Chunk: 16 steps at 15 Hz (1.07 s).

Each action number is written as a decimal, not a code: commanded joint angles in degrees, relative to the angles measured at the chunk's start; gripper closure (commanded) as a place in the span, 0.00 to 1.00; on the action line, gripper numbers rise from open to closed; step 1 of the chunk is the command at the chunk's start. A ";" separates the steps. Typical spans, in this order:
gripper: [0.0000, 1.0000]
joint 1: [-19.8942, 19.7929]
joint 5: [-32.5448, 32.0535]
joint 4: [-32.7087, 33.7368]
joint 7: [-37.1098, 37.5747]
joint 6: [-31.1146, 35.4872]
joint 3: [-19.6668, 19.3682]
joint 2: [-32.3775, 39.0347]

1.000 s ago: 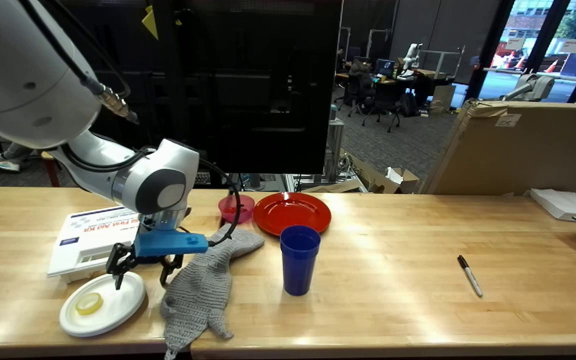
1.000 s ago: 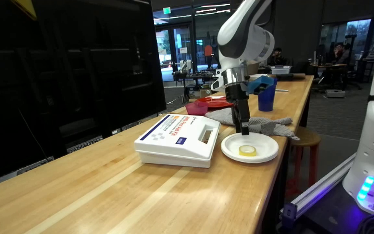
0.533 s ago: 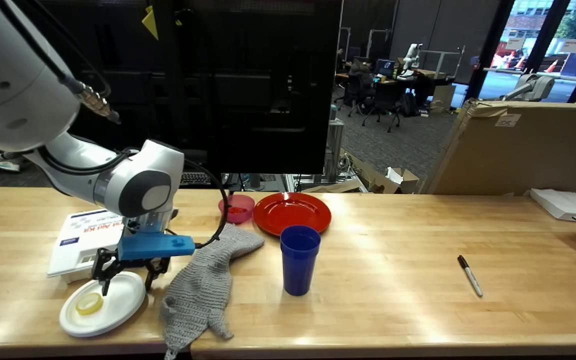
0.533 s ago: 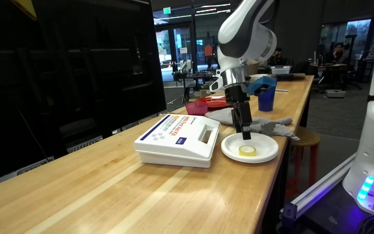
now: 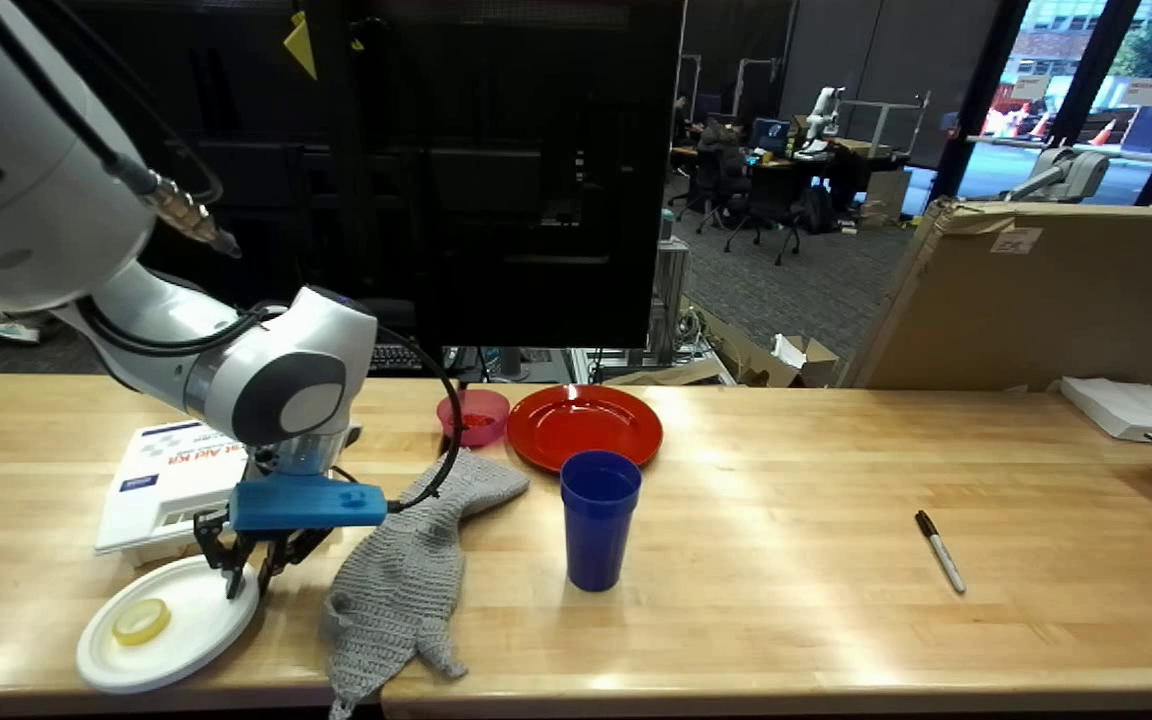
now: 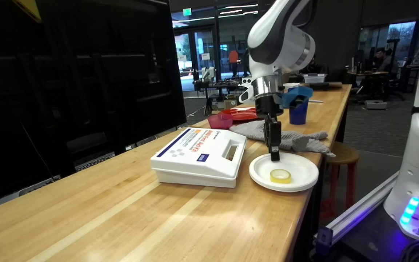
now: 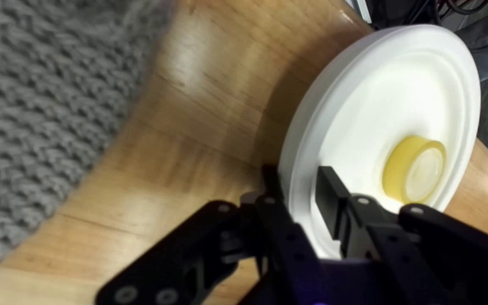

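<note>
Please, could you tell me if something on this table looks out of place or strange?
Yes. The grey knitted cloth lies askew and rumpled, with one end hanging over the edge of the table. Also, a yellow tape roll sits on the white plate, an unusual place for tape. No spill or damage stands out.

On my feeds the tabletop (image 5: 786, 560) reads bright and warm in both exterior views, glossy hot spots scattered over it, a white glint on the red plate (image 5: 584, 425). Daylight comes in at the windows (image 5: 1056, 50); the carpeted floor (image 5: 816, 300) beyond drops off dim, and the big dark panel (image 5: 496, 200) goes nearly black with faint reflections. In an exterior view I get blue glare from the base light strip (image 6: 410, 210), violet spill below it. Wrist view: gray cloth (image 7: 36, 127) soft with blur, worst along its edge; white plate (image 7: 367, 131) almost washed out, shadow beside it; jaws too dark for much detail.
</note>
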 commanded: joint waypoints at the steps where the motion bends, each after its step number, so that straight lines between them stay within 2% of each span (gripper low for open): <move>1: 0.99 -0.19 2.54 -2.83 -0.68 1.05 -1.46 -3.75; 3: 0.95 -0.33 3.13 -3.30 -0.62 0.96 -2.13 -4.53; 6: 0.95 -0.46 2.47 -2.86 -0.12 -0.10 -2.70 -5.13; 16: 0.95 -0.82 -2.94 4.66 -0.16 -5.46 -3.69 -4.77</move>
